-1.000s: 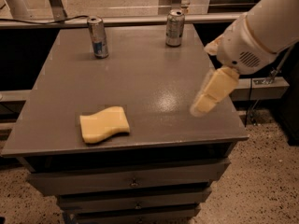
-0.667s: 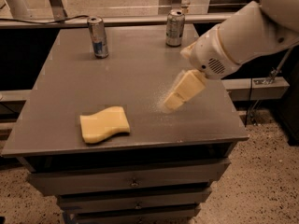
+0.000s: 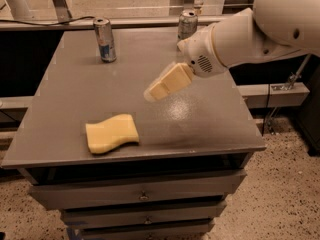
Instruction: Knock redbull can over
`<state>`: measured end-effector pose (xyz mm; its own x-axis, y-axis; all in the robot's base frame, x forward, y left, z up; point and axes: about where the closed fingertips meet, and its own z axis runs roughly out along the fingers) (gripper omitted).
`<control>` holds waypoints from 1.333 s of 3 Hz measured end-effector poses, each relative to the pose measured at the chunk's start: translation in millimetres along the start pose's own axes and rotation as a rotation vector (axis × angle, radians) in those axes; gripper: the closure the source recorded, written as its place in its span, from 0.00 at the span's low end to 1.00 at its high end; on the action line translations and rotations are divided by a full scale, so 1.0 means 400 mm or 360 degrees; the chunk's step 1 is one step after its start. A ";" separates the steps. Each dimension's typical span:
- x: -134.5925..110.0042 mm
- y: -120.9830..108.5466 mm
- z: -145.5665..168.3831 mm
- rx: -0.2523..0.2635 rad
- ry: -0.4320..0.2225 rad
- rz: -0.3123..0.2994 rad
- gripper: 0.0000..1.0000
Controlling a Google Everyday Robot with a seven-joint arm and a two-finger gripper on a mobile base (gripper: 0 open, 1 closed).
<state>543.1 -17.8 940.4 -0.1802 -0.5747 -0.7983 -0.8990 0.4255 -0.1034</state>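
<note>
Redbull can [image 3: 105,39] stands upright at the rear of the desk [image 3: 210,129], untouched; knock not yet made. End effector [image 3: 152,91] hangs well apart from the can, right of it in view and nearer the front edge — clenched or released, cannot tell. Left to do, I judge — close in, tip it.

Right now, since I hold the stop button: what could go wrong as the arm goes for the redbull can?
The gripper hovers over mid-table, apart from the redbull can at the rear left. The plain silver can stands close behind the arm, so a swing might topple it instead. The redbull can is near the rear edge; a hard push could send it off the table.
</note>
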 end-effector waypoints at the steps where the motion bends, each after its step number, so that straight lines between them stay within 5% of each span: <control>1: 0.001 0.001 0.000 -0.0002 0.0003 -0.0001 0.00; 3: 0.000 -0.024 0.070 0.0074 -0.0125 0.0038 0.00; 4: -0.016 -0.107 0.161 0.0168 -0.0320 0.0117 0.00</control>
<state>608.4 12.6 911.7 -0.1508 -0.3930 -0.9071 -0.8378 0.5378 -0.0937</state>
